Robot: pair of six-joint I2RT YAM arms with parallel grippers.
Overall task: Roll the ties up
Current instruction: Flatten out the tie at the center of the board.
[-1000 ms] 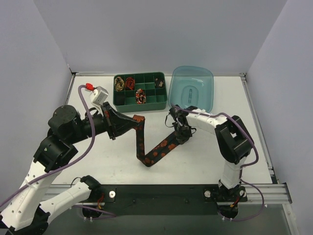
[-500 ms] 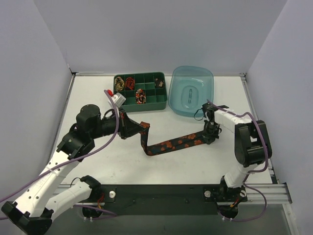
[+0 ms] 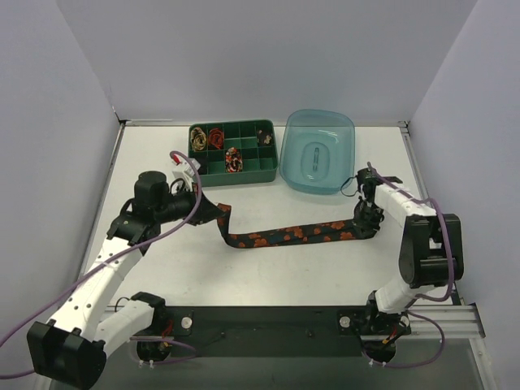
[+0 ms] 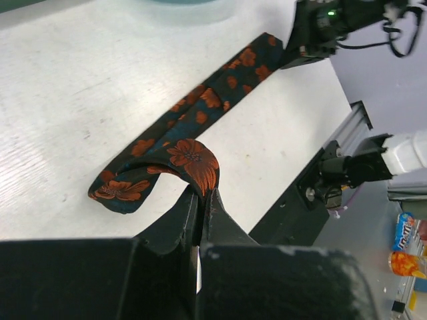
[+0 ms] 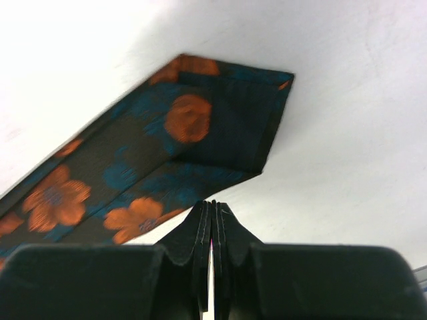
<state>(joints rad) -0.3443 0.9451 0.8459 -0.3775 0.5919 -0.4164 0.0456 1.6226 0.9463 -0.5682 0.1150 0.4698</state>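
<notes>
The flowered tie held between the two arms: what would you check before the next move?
1. Left end effector shut on the tie: ok, pinching a raised fold.
2. Right end effector holding the other end: shut at the fabric's edge; how securely, cannot tell.
3. Tie straight between them: ok.
4. Tie flat for rolling: not ok, doubled over near the left end.
5. Free compartment in the green tray: ok, several empty.
6. Blue tub apart from the tie: ok.
</notes>
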